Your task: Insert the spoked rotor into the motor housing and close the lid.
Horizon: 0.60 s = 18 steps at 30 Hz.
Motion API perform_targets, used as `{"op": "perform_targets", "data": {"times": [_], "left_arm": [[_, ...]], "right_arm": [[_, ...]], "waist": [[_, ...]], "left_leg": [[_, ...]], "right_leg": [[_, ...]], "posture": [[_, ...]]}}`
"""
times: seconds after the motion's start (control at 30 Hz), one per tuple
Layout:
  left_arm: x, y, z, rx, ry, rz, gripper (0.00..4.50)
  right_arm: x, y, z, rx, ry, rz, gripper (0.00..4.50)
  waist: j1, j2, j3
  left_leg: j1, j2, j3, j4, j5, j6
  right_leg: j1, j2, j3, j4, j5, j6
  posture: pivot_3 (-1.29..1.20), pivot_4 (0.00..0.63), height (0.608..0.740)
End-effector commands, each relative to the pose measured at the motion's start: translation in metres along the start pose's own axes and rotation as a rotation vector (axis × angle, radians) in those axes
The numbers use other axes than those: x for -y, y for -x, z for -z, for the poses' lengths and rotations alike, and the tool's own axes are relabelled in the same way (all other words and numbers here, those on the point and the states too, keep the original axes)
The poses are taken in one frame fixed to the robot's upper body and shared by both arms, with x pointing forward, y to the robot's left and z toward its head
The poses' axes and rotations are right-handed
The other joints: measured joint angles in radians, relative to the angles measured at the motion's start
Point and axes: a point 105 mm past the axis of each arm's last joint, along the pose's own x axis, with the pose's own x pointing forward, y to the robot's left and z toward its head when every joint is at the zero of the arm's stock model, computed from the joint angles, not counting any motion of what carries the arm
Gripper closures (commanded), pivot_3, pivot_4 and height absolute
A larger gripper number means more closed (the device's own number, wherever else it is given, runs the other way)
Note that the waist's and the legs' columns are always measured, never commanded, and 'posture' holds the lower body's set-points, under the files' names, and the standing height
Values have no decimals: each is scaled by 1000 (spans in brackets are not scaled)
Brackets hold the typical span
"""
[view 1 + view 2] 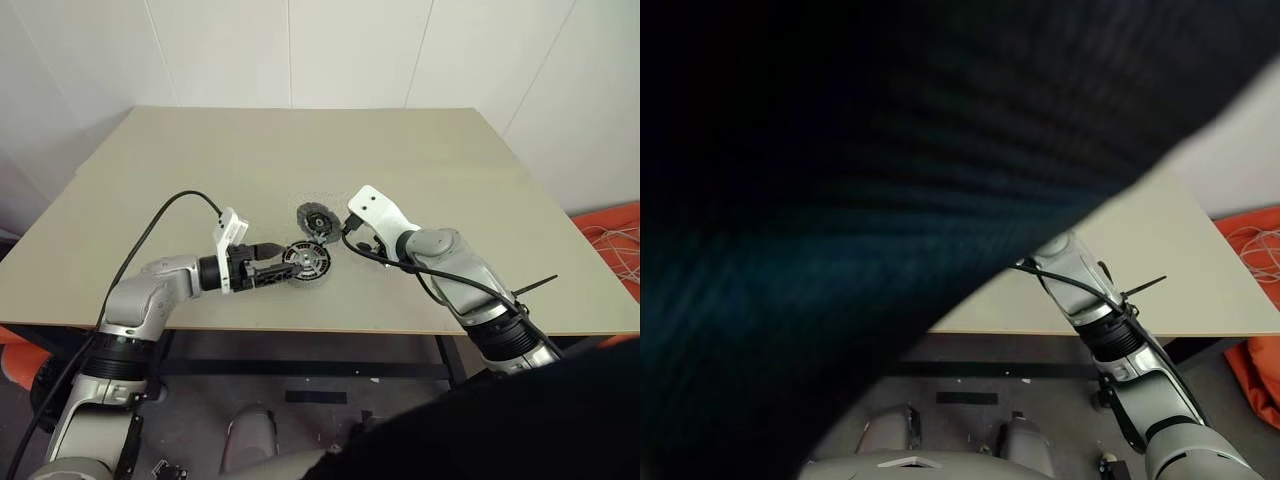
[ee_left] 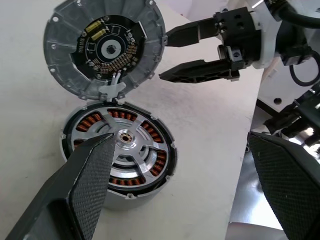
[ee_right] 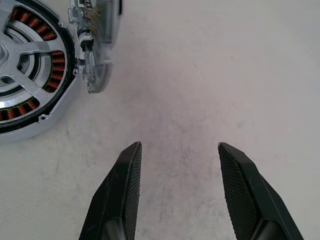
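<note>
Rotor [image 2: 122, 150] sits in housing [image 2: 120, 197]; lid [image 2: 104, 47] upright; both pincers, left [image 2: 180, 185] and right [image 3: 177, 190], gape empty; no legible writing.

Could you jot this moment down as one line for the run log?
spoked rotor: seated in motor housing | lid: standing open | left end effector: open | right end effector: open, empty

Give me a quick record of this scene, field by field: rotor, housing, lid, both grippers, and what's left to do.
rotor: already seated in the housing, spokes over the copper coils
housing: upright on the table
lid: hinged open, standing up at the housing's edge
left gripper: open, one finger over the housing, empty
right gripper: open, empty, beside the lid
remaining: close the lid
</note>
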Motion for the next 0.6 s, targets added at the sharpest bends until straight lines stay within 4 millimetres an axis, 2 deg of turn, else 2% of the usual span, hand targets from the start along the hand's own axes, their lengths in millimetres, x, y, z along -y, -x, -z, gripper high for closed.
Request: {"op": "perform_targets", "data": {"times": [0.03,0.1,0.33,0.53,0.6], "left_arm": [[15,-5,-14,36,-1,82,27],[21,-8,-18,53,22,120,27],[31,-26,-23,79,51,198,2289],[36,-37,-12,19,96,213,4292],[34,-41,-8,-2,130,204,4467]], "right_arm": [[10,4,-12,47,2,39,1751],[10,4,-12,48,0,40,1751],[10,3,-13,48,-16,51,1739],[11,4,-11,48,-31,62,1739],[11,4,-11,49,-33,62,1739]], "waist": [[0,0,0],[0,0,0],[0,0,0],[0,0,0],[0,0,0]], "left_leg": [[0,0,0,0,0,0],[0,0,0,0,0,0],[0,0,0,0,0,0],[0,0,0,0,2,-3],[0,0,0,0,2,-3]], "right_leg": [[0,0,0,0,0,0],[0,0,0,0,0,0],[0,0,0,0,0,0],[0,0,0,0,0,0],[0,0,0,0,0,-1]], "posture": [[0,0,740],[0,0,740],[0,0,740],[0,0,740],[0,0,740]]}}
